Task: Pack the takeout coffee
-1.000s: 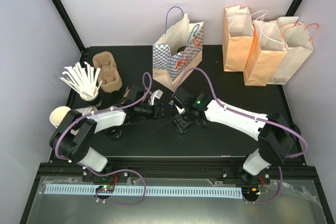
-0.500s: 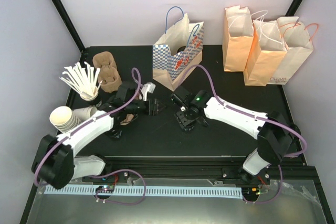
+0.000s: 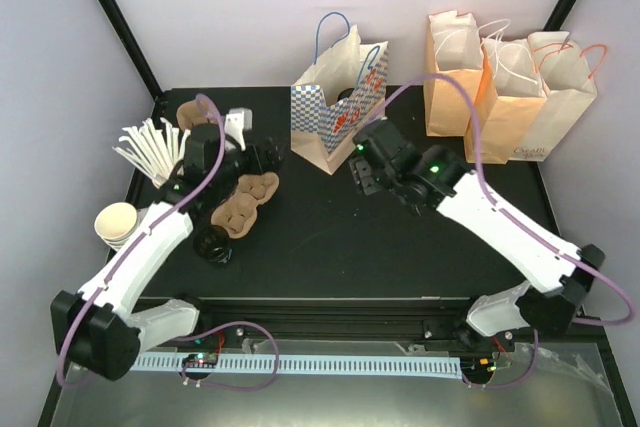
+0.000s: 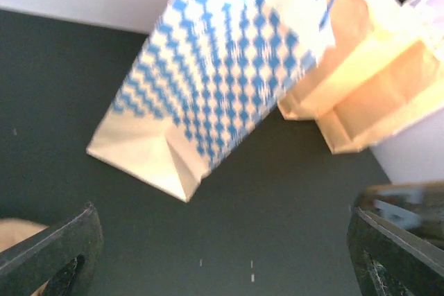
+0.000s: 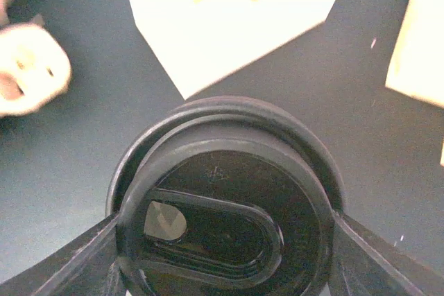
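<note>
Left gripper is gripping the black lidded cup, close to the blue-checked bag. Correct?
Wrong arm. It is the right gripper that is gripping the black lidded cup, close to the blue-checked bag. The right wrist view shows the lid between its fingers. In the left wrist view the left gripper stands wide open with nothing between its fingers.

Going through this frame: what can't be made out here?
- Right wrist view: the coffee cup shows only its lid; the body is hidden.
- Top view: the cup is lost against the dark right gripper and black table.
- Top view: the checkered bag interior is too shadowed.
- Left wrist view: blurred.
</note>
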You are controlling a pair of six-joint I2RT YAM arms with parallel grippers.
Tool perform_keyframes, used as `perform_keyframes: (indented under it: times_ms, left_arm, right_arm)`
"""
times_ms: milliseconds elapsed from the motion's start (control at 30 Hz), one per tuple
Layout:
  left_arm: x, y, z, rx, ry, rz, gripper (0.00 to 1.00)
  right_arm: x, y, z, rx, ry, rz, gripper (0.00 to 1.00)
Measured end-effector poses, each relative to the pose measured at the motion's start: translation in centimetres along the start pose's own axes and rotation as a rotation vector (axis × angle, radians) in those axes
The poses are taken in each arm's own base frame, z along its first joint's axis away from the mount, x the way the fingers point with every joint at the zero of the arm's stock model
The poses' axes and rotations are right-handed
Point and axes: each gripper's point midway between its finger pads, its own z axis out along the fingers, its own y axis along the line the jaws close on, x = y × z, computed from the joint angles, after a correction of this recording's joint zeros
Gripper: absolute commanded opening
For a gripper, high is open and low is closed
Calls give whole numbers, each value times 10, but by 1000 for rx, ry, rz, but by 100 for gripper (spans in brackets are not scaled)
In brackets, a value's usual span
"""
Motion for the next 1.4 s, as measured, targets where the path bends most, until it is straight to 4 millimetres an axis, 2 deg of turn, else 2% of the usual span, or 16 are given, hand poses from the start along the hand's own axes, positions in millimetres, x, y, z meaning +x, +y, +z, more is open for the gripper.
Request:
perform_keyframes:
  times_ms: [133, 233, 367, 433, 533, 633, 700, 800, 967, 1067, 1267, 1333, 1400]
  left_arm:
    - [-43, -2, 20, -14, -27, -20, 99]
    - [-78, -11, 49, -8, -18, -14, 99]
    - [-112, -16, 87, -16, 15, 18, 99]
    - [-126, -16, 104, -25, 31, 44, 94]
    - [-146, -14, 131, -48, 55, 95, 88]
    - [-161, -9, 157, -72, 70, 159, 87]
    - [-161, -2, 168, -100, 94, 199, 86]
    - [-148, 11, 175, -135, 146, 240, 85]
    - [-137, 21, 181, -155, 185, 287, 72]
    - [-134, 22, 184, -148, 197, 298, 57]
    - [-123, 21, 186, -116, 238, 314, 14]
    - [-119, 20, 185, -107, 256, 311, 3]
    - [-114, 20, 184, -100, 278, 309, 2]
  right_arm:
    - [-45, -17, -46, 0, -180, 47, 58]
    - [-69, -31, -71, 12, -279, 87, 58]
    - [-84, -42, -85, 21, -340, 111, 57]
    - [-88, -47, -90, 31, -360, 114, 57]
    - [-89, -53, -99, 39, -384, 113, 57]
    - [-90, -62, -114, 34, -427, 132, 57]
    - [-89, -68, -124, 29, -453, 148, 57]
    - [-88, -72, -132, 22, -474, 161, 57]
    - [-84, -67, -126, 4, -457, 154, 56]
    - [-82, -65, -122, 1, -446, 148, 56]
    - [-82, -63, -121, -10, -442, 144, 56]
    - [-81, -62, -121, -18, -436, 140, 55]
    - [-81, -60, -122, -27, -428, 135, 55]
